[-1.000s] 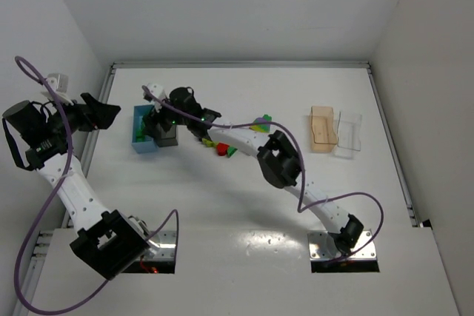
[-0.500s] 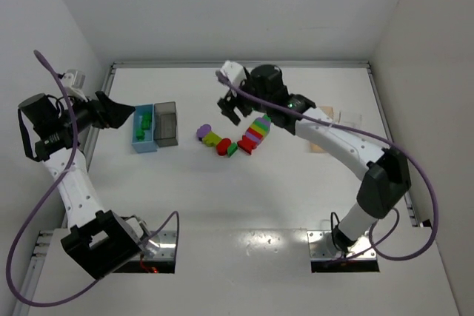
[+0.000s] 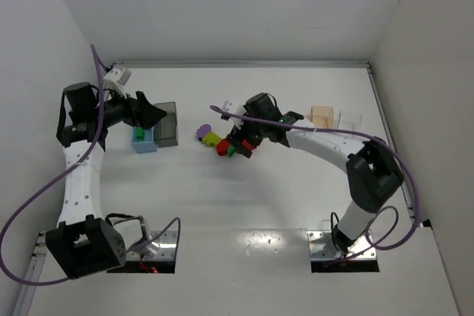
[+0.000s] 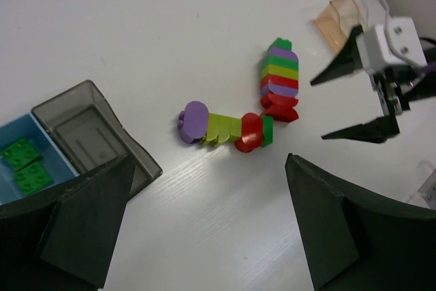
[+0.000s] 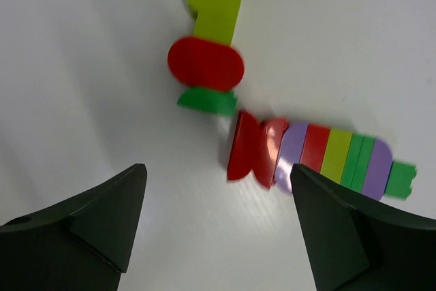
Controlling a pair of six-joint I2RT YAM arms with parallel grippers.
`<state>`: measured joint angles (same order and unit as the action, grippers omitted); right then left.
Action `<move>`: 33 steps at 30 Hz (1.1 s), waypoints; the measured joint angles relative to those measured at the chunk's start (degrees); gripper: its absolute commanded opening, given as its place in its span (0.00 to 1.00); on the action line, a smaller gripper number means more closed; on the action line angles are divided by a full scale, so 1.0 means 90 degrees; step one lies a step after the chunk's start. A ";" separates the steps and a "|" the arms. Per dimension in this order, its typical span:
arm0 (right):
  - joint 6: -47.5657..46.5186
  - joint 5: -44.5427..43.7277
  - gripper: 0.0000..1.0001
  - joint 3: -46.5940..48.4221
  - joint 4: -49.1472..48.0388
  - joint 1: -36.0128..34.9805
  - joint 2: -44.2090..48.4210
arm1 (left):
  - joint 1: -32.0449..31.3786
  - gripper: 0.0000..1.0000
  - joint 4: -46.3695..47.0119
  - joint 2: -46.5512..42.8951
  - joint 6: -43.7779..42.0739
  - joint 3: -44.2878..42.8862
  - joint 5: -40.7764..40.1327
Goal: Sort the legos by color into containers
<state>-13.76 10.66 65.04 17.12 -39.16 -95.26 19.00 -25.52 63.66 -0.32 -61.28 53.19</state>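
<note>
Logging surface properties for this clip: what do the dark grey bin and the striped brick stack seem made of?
Dark grey bin: likely thin smoky plastic, smooth, with seemingly translucent walls. Striped brick stack: probably hard moulded plastic, opaque, with saturated colours and a faint gloss on the red pieces.

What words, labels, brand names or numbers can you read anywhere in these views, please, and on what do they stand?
None: no word, label, number or sign can be read in any view.
The legos, blue bin, grey bin, peach bin and clear bin show no markings.
</note>
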 measured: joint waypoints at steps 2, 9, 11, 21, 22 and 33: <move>0.0024 0.0007 0.90 0.0529 -0.0010 0.0010 -0.0430 | -0.0233 1.00 -0.0100 0.0087 -0.0104 0.0000 -0.0112; 0.0238 0.0185 0.85 0.2225 -0.0114 0.0007 -0.1722 | -0.0102 1.00 -0.0202 0.0294 -0.0100 0.0000 -0.0508; 0.0304 0.0262 0.79 0.2727 -0.0100 0.0007 -0.2135 | 0.0051 1.00 -0.0121 0.0257 -0.0044 0.0002 -0.0644; 0.0432 0.0563 0.72 0.3412 0.0333 0.0000 -0.3160 | 0.0323 1.00 -0.0007 0.0177 0.0058 0.0000 -0.0894; 0.0435 0.0573 0.72 0.3412 0.0372 -0.0002 -0.3194 | 0.0340 1.00 -0.0005 0.0177 0.0058 0.0000 -0.0894; 0.0432 0.0724 0.70 0.3636 0.0646 -0.0017 -0.3381 | 0.0483 1.00 -0.0002 0.0180 0.0036 0.0007 -0.0891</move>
<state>-9.87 17.17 97.76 22.94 -39.31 -125.69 23.35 -25.54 65.28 0.01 -61.21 45.17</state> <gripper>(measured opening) 0.711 1.000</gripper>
